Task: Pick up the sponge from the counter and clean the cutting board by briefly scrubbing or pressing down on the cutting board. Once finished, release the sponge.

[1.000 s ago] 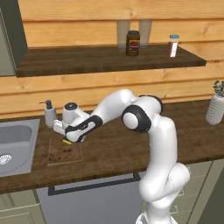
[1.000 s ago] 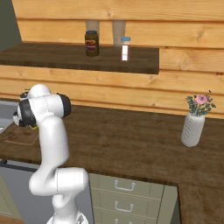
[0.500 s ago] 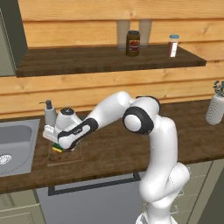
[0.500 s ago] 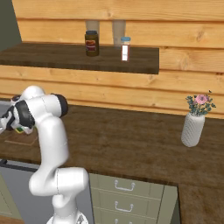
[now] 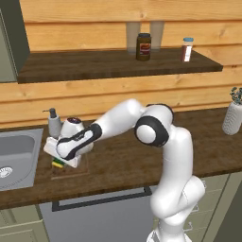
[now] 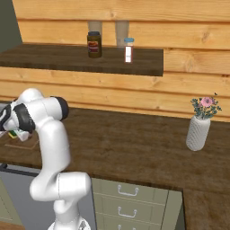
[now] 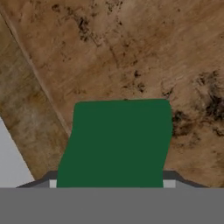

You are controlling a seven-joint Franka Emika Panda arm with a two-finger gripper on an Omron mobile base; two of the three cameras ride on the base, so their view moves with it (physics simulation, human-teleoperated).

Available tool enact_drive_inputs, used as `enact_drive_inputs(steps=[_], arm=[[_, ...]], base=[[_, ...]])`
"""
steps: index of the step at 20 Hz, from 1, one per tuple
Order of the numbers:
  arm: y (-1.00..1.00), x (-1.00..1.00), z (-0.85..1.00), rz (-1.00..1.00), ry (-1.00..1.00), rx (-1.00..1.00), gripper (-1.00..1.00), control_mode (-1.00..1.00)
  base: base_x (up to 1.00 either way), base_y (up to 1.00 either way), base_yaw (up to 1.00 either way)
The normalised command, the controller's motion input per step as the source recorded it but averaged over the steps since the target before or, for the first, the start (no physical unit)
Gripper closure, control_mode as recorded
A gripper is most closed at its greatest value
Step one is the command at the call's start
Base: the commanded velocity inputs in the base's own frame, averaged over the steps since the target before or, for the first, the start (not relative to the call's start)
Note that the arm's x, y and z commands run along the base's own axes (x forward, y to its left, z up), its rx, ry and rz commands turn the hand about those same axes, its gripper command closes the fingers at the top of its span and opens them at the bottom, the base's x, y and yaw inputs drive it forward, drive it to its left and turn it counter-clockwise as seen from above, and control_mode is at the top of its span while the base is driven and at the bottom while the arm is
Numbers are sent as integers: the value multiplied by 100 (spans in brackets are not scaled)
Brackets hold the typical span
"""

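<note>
Holding the sponge (image 7: 117, 142) clamped, the gripper (image 5: 60, 163) presses it onto the stained cutting board (image 7: 144, 57) at lower left of the surface (image 5: 123, 163).

Matt green sponge (image 7: 118, 142); stained, grainy wooden cutting board (image 7: 144, 57); brushed steel sink (image 5: 16, 156).

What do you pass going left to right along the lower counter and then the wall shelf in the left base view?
Counter: steel sink → grey soap dispenser → green-and-yellow sponge under the gripper on the brown wooden cutting board → white ribbed vase. Shelf: dark jar with red label → small white bottle with blue cap.
</note>
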Motion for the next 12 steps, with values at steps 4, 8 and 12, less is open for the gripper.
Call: enact_drive_inputs(steps=[4,8,12], arm=[[-51,0,-6,-6,30,-3,100,-100],[-55,0,-25,-12,23,-8,100,-100],[-60,0,-30,-14,10,-6,100,-100]], base=[[0,0,0],[0,0,0],[0,0,0]])
